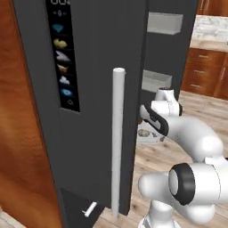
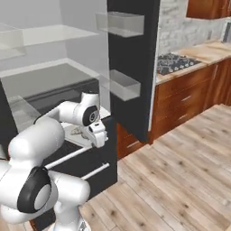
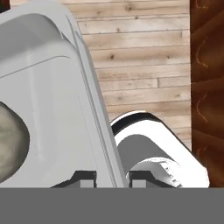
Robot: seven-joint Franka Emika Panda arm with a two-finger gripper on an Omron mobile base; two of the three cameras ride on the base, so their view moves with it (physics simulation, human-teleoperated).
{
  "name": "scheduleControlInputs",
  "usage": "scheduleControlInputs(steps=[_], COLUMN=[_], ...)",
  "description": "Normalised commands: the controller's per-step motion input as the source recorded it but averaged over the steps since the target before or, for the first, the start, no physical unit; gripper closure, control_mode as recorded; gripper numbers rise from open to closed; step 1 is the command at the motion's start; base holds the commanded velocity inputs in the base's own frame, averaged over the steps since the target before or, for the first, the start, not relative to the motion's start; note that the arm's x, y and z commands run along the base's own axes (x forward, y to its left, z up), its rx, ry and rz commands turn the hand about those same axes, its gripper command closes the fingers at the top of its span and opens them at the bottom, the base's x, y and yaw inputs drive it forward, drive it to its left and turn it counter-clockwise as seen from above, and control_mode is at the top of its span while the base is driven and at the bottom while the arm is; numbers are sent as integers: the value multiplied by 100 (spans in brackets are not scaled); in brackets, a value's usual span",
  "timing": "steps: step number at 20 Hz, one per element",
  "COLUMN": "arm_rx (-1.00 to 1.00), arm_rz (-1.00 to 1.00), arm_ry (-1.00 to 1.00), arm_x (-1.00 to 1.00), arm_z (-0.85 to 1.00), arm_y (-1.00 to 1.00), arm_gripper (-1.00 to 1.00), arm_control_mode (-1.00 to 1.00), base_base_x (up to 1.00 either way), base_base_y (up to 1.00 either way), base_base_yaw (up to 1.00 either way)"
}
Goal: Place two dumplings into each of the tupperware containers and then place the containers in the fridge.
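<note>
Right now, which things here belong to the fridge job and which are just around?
Job:
- tray, gripped by its rim in the gripper
- dumpling lying in the tray
- fridge, door open

Just around:
- stove
- wooden cabinets
- plank floor

Left base view sits behind the arm, raised and close to the fridge (image 1: 93, 111), facing forward along its dark door front, which takes the left two thirds of the frame; arm at lower right. Right base view looks from the other side into the open pale interior at upper left, wood floor (image 2: 180, 180) lower right. Both share the door shelves and the arm. Hand view looks steeply down, very near a tupperware container (image 3: 48, 96), floor at upper right.
</note>
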Motion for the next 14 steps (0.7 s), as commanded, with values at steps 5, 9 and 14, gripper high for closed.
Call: scheduleControlInputs(steps=[5,9,14], arm_rx=[0,0,0], arm_rz=[0,0,0], arm_ry=[0,0,0], arm_x=[0,0,0], arm_z=[0,0,0], arm_y=[0,0,0], arm_gripper=[100,100,100], arm_control_mode=[100,100,100], base_base_x=[40,0,53], base_base_y=[-40,-54,-93], base_base_yaw=[68,66,34])
